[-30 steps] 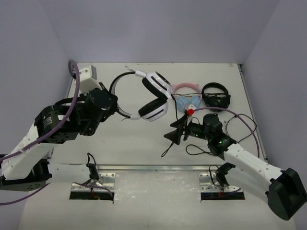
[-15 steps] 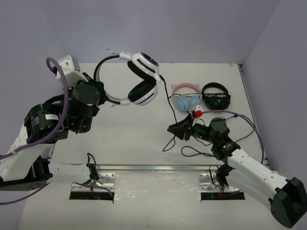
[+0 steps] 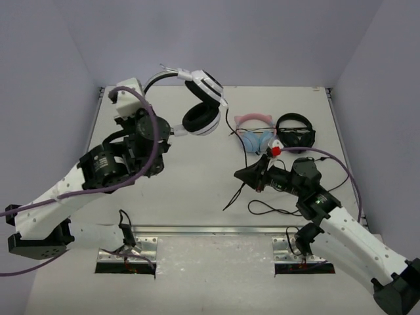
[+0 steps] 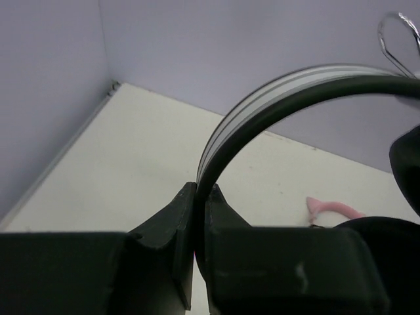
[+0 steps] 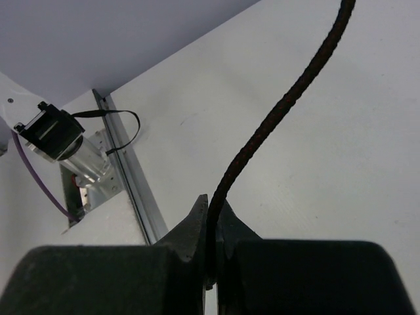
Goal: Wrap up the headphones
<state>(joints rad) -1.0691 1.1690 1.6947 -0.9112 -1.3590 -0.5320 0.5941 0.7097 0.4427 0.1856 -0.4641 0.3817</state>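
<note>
The headphones (image 3: 201, 109), white with black ear cushions, hang in the air over the back left of the table. My left gripper (image 3: 172, 131) is shut on their black-and-white headband (image 4: 275, 92), which rises in an arc from between the jaws of the left gripper (image 4: 200, 195). The thin black cable (image 3: 231, 134) drops from the ear cups to my right gripper (image 3: 241, 176), which is shut on it. In the right wrist view the braided cable (image 5: 289, 98) comes up out of the closed right gripper (image 5: 211, 209). A short tail of the cable (image 3: 228, 202) trails to the table.
Pink-and-blue cat-ear headphones (image 3: 254, 134) and all-black headphones (image 3: 295, 132) lie at the back right. A loose black cable loop (image 3: 274, 210) lies by the right arm. A metal rail (image 3: 210, 231) runs along the near edge, also seen as the rail (image 5: 131, 180).
The left arm has lifted the headphones a little higher and moved them back toward the far wall. The right gripper has closed on the cable and moved a little right.
</note>
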